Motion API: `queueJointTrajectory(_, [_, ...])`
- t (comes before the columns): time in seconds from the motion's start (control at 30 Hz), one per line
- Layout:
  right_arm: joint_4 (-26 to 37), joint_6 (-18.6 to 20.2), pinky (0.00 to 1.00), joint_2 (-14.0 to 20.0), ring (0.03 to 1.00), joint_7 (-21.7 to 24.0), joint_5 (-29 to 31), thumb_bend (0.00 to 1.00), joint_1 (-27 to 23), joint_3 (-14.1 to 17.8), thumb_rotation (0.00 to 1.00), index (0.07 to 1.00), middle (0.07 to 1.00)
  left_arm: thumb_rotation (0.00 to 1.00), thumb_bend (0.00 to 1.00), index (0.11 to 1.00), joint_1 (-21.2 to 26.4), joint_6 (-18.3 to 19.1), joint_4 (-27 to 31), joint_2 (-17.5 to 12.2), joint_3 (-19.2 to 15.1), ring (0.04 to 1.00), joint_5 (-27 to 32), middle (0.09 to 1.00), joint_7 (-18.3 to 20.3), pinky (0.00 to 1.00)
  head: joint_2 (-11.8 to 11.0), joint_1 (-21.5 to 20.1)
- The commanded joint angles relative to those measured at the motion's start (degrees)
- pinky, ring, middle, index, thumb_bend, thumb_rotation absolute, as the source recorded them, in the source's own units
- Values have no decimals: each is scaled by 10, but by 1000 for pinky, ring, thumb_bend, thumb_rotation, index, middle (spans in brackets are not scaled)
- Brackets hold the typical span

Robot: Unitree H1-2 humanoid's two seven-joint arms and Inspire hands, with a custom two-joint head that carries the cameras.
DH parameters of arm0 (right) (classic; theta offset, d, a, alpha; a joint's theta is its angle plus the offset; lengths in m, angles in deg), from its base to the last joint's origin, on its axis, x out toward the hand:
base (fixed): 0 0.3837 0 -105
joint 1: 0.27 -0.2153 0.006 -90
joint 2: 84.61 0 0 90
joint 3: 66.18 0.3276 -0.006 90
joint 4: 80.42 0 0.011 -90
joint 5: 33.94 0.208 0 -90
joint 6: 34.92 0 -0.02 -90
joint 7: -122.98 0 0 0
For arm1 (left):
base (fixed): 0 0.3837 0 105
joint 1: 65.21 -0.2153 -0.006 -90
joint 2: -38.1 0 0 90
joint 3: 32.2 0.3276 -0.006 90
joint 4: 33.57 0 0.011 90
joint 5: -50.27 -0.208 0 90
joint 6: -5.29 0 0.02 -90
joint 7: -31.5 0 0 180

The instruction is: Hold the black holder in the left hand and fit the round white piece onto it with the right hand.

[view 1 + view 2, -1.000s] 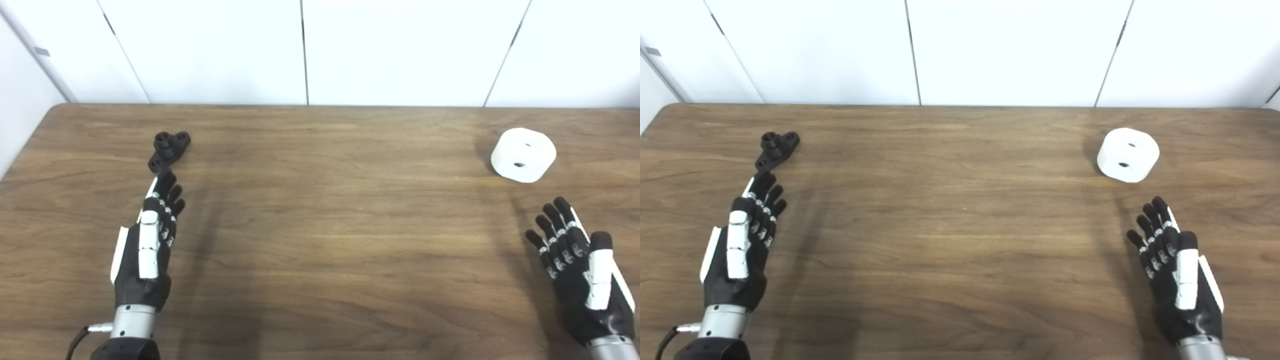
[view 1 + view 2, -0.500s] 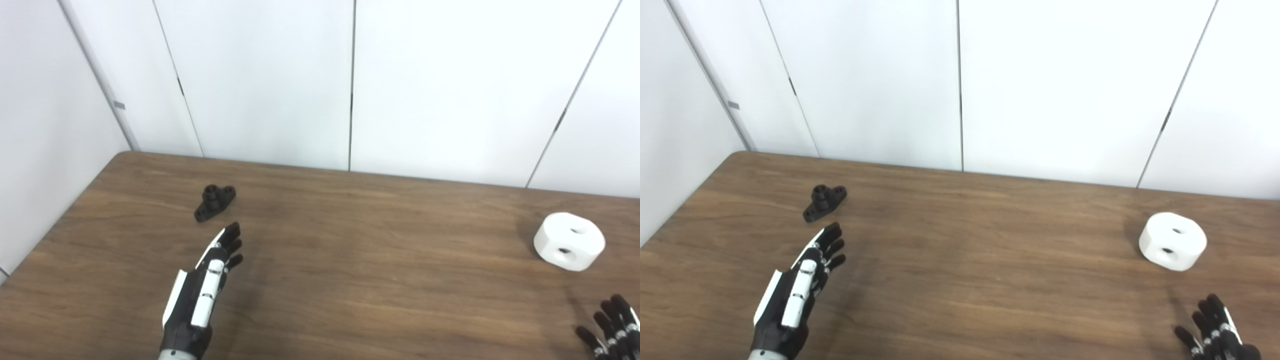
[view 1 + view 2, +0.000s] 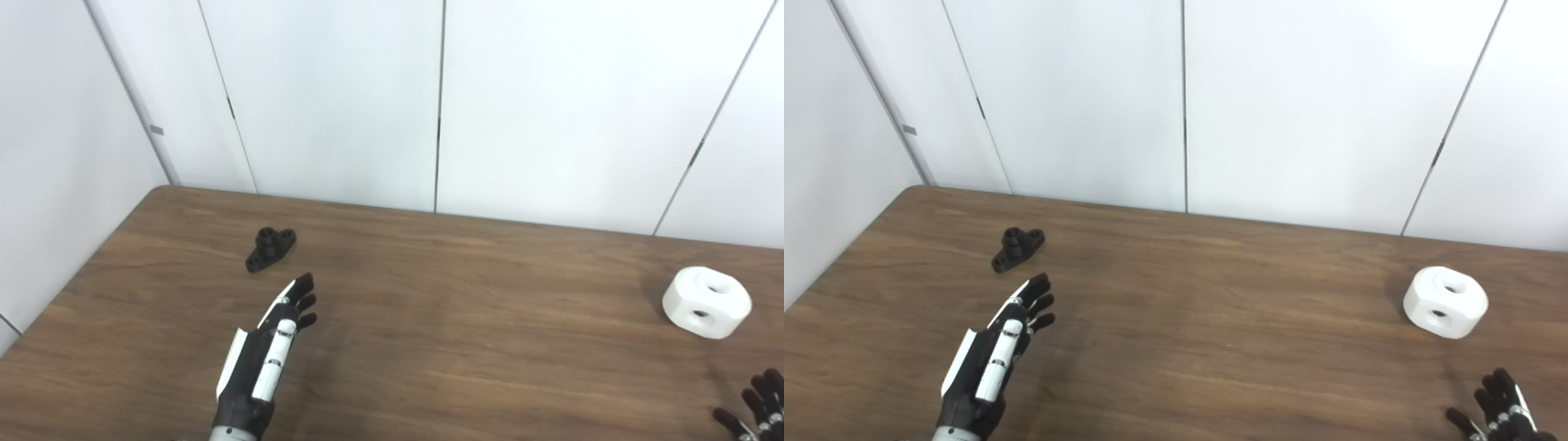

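The big change over the last second is the view: the head has tipped up, so the wall now fills the upper half and both arms sit lower in the picture. That is a camera shift and not a move of the parts. The holder [image 3: 271, 249] lies on the counter [image 3: 465, 318] near its far left corner, just as it did, and the white piece [image 3: 706, 301] rests far off on the right side, well apart from it.

Relative to the holder, the left hand [image 3: 266, 361] has drifted a little to the right: a second ago its fingertips pointed almost straight at the holder and lay just short of it, while now they point past its right side, near but not touching. Its fingers are stretched out and apart, holding nothing.

The right hand [image 3: 1497, 410] has slid almost out of view; only a few spread fingertips show at the bottom right corner, empty and apart, below the white piece and not touching it.

So neither part has been picked up yet. The task appears to be at its start, with the left hand's reach for the holder the likely next step.
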Motion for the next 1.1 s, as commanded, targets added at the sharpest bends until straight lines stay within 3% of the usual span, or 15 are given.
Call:
queueJointTrajectory(0.0, [-7, -31, 1000, 25, 1000, 17, 12, 654, -9, 10, 993, 1000, 1000, 852, 223, 921, -160, -54, 21, 45, 17, 924, -16, 940, -18, 870, 1, 0])
queueJointTrajectory(0.13, [-3, -25, 1000, 28, 1000, 13, 3, 682, -8, 12, 988, 1000, 1000, 814, 267, 920, -161, -42, 28, 42, 18, 935, -22, 942, -19, 878, 5, -2])
queueJointTrajectory(0.3, [-4, -25, 1000, 34, 1000, 17, 8, 677, -8, 13, 988, 1000, 1000, 688, 344, 914, -156, -14, 53, 41, 18, 936, -34, 934, -21, 889, 8, -2])
queueJointTrajectory(0.47, [2, -17, 1000, 40, 1000, 14, 5, 679, -8, 15, 993, 1000, 1000, 601, 394, 885, -144, 11, 86, 29, 12, 880, -94, 900, -25, 804, 10, -1])
queueJointTrajectory(0.6, [-8, -24, 1000, 45, 1000, 20, 5, 678, -13, 13, 996, 1000, 1000, 328, 412, 874, -121, 31, 110, 12, 3, 863, -116, 887, -22, 767, 11, 1])
queueJointTrajectory(0.7, [-9, -24, 1000, 46, 1000, 20, 3, 692, -14, 12, 987, 1000, 1000, 206, 510, 863, -98, 53, 127, 1, -9, 833, -148, 864, -23, 762, 11, 1])
queueJointTrajectory(0.9, [-7, -21, 1000, 47, 1000, 18, 3, 697, -16, 9, 985, 1000, 1000, 127, 638, 855, -50, 111, 150, -5, -35, 846, -193, 862, -27, 797, 12, 1])
queueJointTrajectory(1.07, [-10, -23, 1000, 51, 1000, 20, 0, 706, -18, 10, 988, 1000, 1000, 135, 666, 859, -13, 119, 152, -20, -43, 867, -277, 865, -37, 835, 14, 1])
